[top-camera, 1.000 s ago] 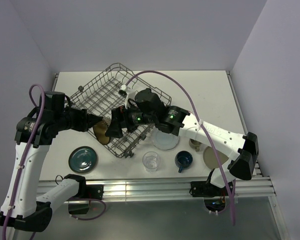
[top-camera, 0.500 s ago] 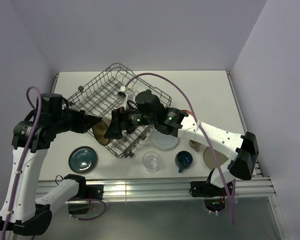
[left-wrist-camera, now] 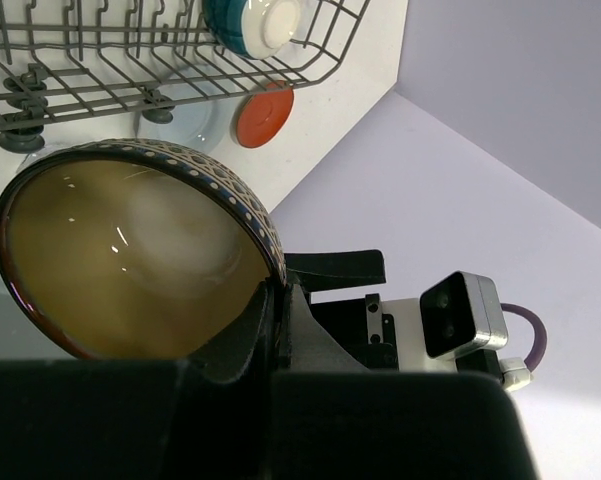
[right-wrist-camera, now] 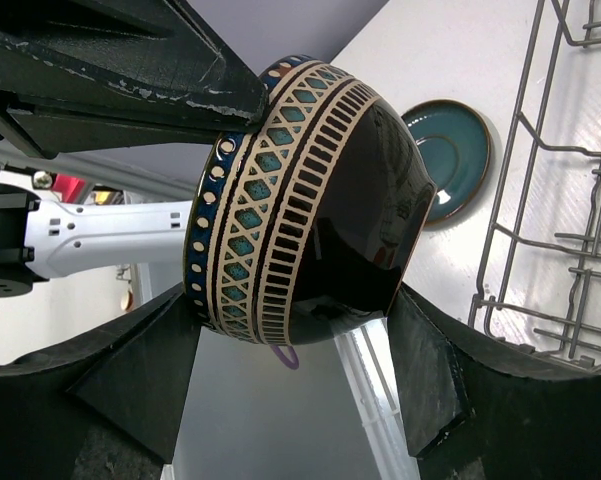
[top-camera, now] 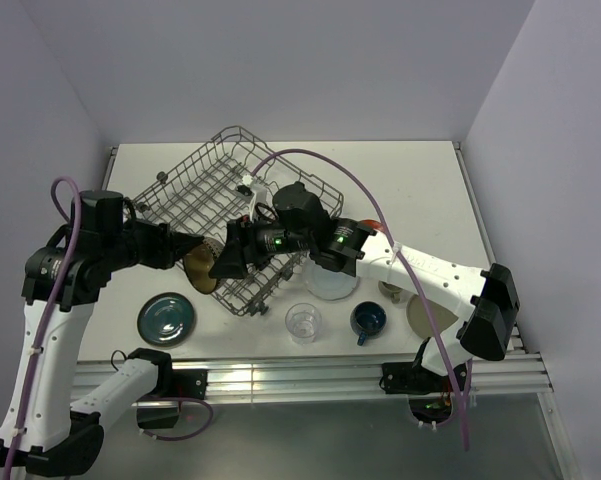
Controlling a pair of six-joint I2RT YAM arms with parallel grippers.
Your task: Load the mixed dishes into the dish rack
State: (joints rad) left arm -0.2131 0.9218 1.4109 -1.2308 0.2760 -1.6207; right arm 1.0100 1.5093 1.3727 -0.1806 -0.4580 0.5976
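Note:
A gold-brown bowl (top-camera: pixel 201 268) with a blue and cream patterned outside is held in the air off the near-left corner of the grey wire dish rack (top-camera: pixel 210 180). My left gripper (top-camera: pixel 192 250) is shut on its rim; the left wrist view shows the glossy inside of the bowl (left-wrist-camera: pixel 130 250) and the pinch (left-wrist-camera: pixel 280 300). My right gripper (top-camera: pixel 225 262) has closed on the bowl. In the right wrist view its gripper (right-wrist-camera: pixel 295 298) has one finger beside the rim and one at the bowl's (right-wrist-camera: pixel 310 200) foot.
A teal plate (top-camera: pixel 166 318) lies front left. A pale blue plate (top-camera: pixel 332 282), a clear glass (top-camera: pixel 302 322), a blue cup (top-camera: pixel 368 320) and a beige plate (top-camera: pixel 425 315) lie front right. A teal-and-white bowl (left-wrist-camera: pixel 255 25) sits in the rack; a red plate (left-wrist-camera: pixel 263 113) lies beyond.
My right gripper has hardly moved, but its fingers have closed on the bowl. My left arm has shifted slightly while keeping hold of the rim.

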